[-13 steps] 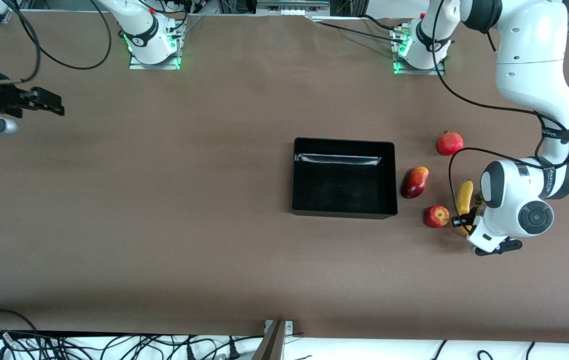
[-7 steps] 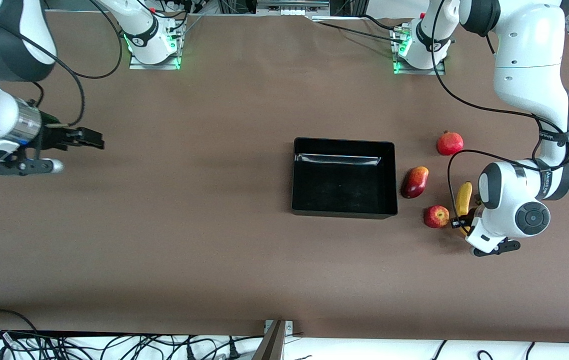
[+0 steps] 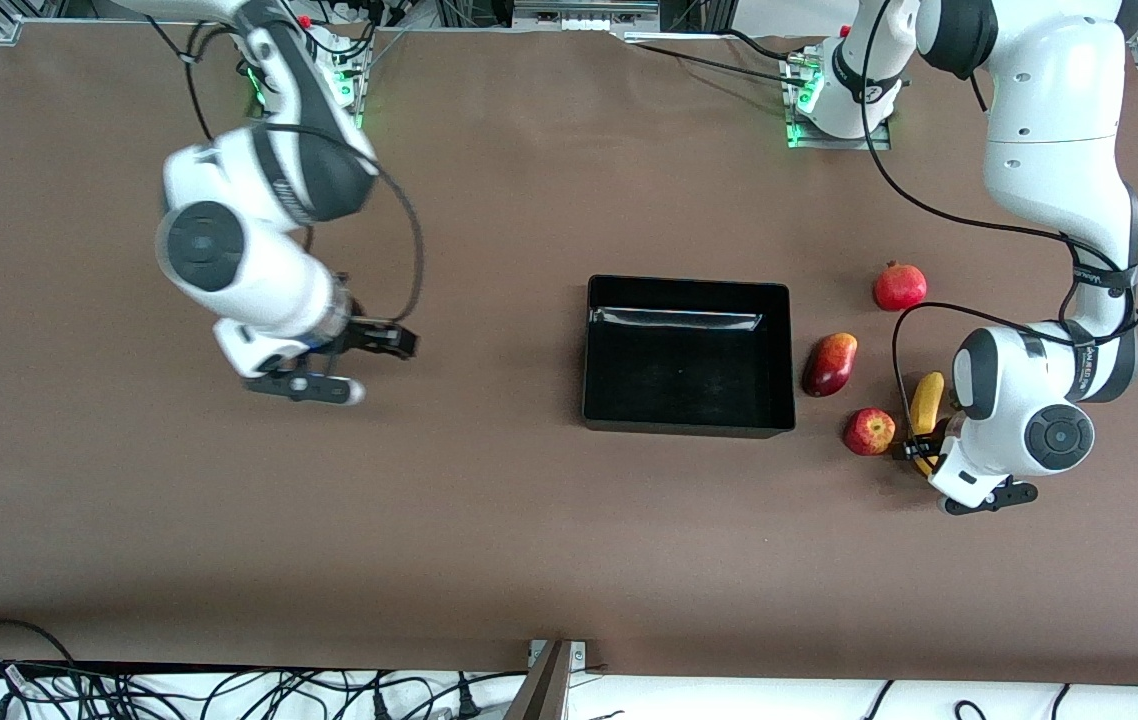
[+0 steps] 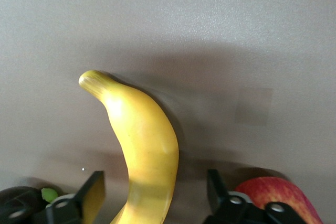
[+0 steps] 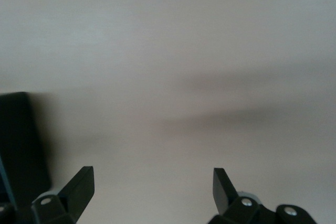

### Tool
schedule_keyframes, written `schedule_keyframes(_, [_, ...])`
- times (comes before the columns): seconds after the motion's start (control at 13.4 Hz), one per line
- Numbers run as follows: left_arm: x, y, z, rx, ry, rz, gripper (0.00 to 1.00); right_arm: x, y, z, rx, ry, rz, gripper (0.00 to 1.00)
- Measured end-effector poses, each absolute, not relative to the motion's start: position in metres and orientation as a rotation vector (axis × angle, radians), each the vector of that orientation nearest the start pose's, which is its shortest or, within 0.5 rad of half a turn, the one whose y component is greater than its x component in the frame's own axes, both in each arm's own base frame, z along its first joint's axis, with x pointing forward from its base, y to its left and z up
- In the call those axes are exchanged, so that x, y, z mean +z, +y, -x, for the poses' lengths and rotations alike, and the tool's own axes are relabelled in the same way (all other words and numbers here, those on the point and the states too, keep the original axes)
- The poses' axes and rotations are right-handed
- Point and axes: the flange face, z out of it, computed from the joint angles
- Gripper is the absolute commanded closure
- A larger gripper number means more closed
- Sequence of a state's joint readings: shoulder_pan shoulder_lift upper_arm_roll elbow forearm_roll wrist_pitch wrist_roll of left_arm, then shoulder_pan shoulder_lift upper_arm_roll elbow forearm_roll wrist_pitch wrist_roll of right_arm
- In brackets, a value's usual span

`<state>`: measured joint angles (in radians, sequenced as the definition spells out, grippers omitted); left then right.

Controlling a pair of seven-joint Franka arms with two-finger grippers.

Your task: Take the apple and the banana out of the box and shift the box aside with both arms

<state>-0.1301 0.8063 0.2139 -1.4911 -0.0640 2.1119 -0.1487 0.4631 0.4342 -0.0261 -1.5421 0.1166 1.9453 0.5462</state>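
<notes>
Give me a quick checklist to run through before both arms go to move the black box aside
1. Box has no fruit in it: ok, only its bare black floor shows.
2. Banana out of the box: ok, on the table toward the left arm's end.
3. Apple out of the box: ok, on the table beside the banana.
4. Left gripper let go of the banana: ok, fingers stand apart on either side of it.
5. Right gripper ready: ok, open and holding nothing, over bare table toward the right arm's end of the box.
6. Mango clear of the box: ok, it lies just outside the wall.
</notes>
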Motion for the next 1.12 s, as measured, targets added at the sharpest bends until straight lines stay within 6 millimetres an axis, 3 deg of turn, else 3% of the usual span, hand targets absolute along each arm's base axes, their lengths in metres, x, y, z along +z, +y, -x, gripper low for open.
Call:
schedule_keyframes(0.15, [0.200,0.033,-0.696,0.266,-0.319,3.002,0.00,0.386,0.342,-0.599,0.118,0.297,2.987,0.00])
schedule_keyframes(0.22, [0.217,0.034,-0.697,0.265,-0.295,3.009,0.00,0.383,0.358,-0.594,0.128,0.308,2.955,0.00])
schedule_keyframes(0.37, [0.267,0.038,-0.696,0.271,-0.249,3.028,0.00,0.373,0.390,-0.579,0.127,0.265,2.929,0.00])
schedule_keyframes(0.6, [0.346,0.038,-0.684,0.282,-0.214,3.059,0.00,0.343,0.454,-0.547,0.069,0.179,2.913,0.00])
schedule_keyframes(0.82, [0.410,0.031,-0.666,0.297,-0.178,3.087,0.00,0.309,0.482,-0.535,0.021,0.140,2.902,0.00])
schedule_keyframes(1.12, [0.482,0.030,-0.644,0.230,-0.144,3.122,0.00,0.276,0.510,-0.515,-0.010,0.084,2.898,0.00])
